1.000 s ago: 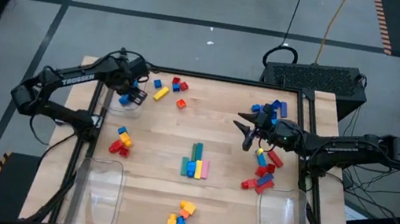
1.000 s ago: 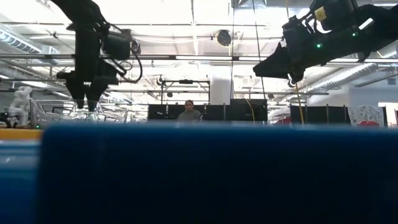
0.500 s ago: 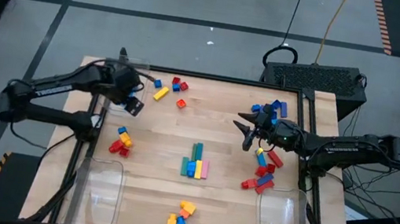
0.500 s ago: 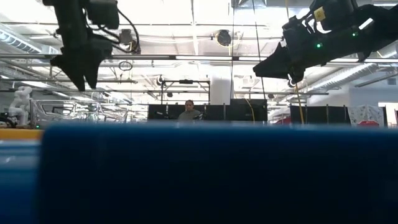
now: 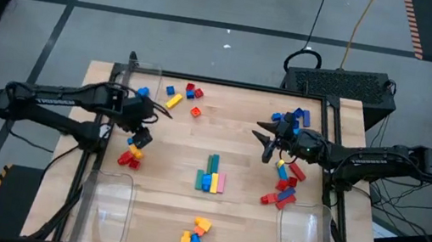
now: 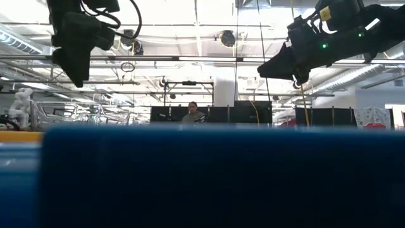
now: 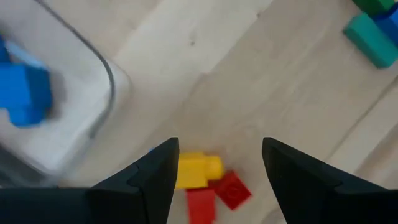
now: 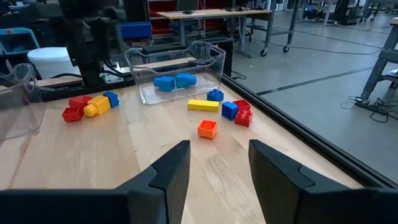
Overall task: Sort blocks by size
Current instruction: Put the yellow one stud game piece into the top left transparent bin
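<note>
Left gripper (image 5: 141, 137) hangs over the table's left side, fingers spread with nothing between them. Its wrist camera looks straight down through the gap at a small cluster: a yellow brick (image 7: 194, 171) with red bricks (image 7: 219, 191) touching it. Judging by this alignment, the arm is placed to drop onto that cluster for a pick.

Just beside the cluster in the same view stands a clear bin (image 7: 59, 118), and a blue block (image 7: 23, 93) sits inside it. From above, that bin (image 5: 134, 85) is at the far-left corner of the table. It looks like the drop spot for one size class.

Right gripper (image 5: 268, 143) waits above the table's right side, fingers partly apart and empty. It is pointed across the table toward the far-left bin; its own camera shows a yellow bar (image 8: 203, 105), an orange brick (image 8: 207, 129) and blue and red bricks between it and the bin.

Blocks are scattered in groups:
- a row of long bars (image 5: 211, 175) at centre
- a heap at the near edge (image 5: 196, 240)
- a red and blue heap on the right (image 5: 284, 183)
- loose bricks near the far edge (image 5: 188, 95)

Two more clear bins (image 5: 106, 208) stand at the near corners, apparently empty. Most of the sorting is undone.
</note>
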Tool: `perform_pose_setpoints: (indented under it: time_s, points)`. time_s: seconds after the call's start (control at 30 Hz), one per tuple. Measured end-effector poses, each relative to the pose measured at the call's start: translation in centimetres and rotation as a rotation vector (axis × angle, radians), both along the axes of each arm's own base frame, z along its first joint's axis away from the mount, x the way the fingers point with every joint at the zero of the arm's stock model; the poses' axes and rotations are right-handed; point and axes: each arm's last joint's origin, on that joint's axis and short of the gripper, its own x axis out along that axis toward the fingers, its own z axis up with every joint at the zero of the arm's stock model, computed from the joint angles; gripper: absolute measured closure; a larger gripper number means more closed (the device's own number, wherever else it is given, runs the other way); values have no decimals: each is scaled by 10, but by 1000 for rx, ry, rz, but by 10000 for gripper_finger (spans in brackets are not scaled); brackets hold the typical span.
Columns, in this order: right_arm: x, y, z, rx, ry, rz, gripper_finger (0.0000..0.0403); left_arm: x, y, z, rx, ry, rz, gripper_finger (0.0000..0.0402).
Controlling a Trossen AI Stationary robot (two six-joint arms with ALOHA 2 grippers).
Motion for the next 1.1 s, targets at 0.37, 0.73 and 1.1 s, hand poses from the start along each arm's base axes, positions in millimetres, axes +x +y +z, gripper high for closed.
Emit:
perform_pose_setpoints:
  time_s: [0.37, 0.73, 1.1]
  points:
    - [0, 0, -1, 1, 9, 0, 254, 9, -24, -16, -102, 87, 262, 168]
    - [-1, 0, -3, 8, 33, 0, 254, 20, -39, -39, -152, 205, 535, 169]
    - [-2, 0, -9, 13, 97, 1, 254, 29, -40, -58, -88, 335, 636, 168]
